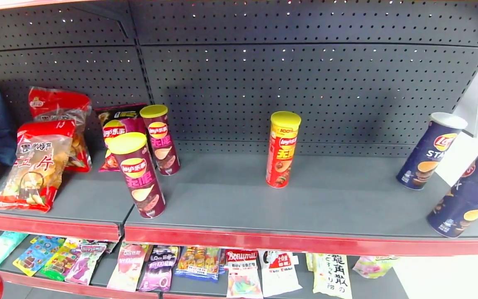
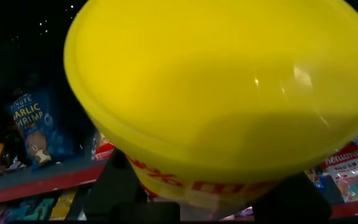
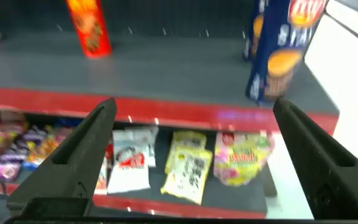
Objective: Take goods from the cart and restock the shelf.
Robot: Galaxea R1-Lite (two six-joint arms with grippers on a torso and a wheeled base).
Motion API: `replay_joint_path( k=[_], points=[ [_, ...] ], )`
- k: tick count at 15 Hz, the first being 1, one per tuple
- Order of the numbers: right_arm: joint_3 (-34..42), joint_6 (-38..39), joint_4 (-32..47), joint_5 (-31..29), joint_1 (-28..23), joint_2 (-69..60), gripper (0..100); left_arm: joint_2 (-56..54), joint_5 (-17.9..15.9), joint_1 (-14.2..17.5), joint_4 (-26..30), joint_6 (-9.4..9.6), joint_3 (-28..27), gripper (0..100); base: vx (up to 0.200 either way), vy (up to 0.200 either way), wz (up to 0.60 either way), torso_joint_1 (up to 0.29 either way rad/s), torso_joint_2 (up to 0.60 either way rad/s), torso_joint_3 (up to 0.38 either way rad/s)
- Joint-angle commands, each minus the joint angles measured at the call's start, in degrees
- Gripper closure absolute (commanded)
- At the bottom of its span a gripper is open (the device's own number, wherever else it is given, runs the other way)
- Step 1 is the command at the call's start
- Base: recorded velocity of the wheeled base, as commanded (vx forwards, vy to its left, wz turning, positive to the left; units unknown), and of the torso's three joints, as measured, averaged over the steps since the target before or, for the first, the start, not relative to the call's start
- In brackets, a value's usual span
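A grey shelf (image 1: 230, 207) with a red front edge holds a red can (image 1: 282, 149) near its middle. Left of the red can stand two maroon cans (image 1: 137, 174), and right of it two dark blue cans (image 1: 430, 151). The left gripper (image 2: 204, 190) is clamped on a yellow-lidded can (image 2: 216, 93), in front of lower snack shelves. The right gripper (image 3: 194, 106), jaws wide apart, hovers before the shelf edge, right of the red can.

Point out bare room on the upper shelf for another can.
Widest gap: between the red can and the blue cans. Smaller gap between the maroon cans and the red can. Left end is crowded with bags.
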Motion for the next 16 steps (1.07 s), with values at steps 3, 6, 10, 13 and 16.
replay_joint_path(
  k=[3,6,10,13,16],
  points=[
    [-23.04,-5.94,-0.32,11.75,3.21,29.65,0,-2.59,0.49,-0.08,0.00,-0.89,0.19,100,0.000,0.000,0.00,0.000,0.00,0.000],
    [-24.18,-12.36,-3.14,12.54,9.27,39.93,0,-6.37,1.02,-0.08,0.61,-2.04,2.92,100,0.000,0.000,0.00,0.000,0.00,0.000],
    [-25.32,-7.26,-18.25,10.70,18.50,60.76,0,-5.14,-0.04,-0.35,1.05,-11.18,4.32,100,0.000,0.000,0.00,0.000,0.00,0.000],
    [-26.11,-6.82,-33.28,10.44,23.95,75.88,0,-4.26,-0.21,-0.26,1.14,-12.32,3.18,100,0.000,0.000,0.00,0.000,0.00,0.000],
    [-31.04,-2.17,-37.06,8.41,27.82,87.30,0,-4.43,0.23,-0.26,1.23,-12.32,3.45,100,0.000,0.000,0.00,0.000,0.00,0.000]
  ],
)
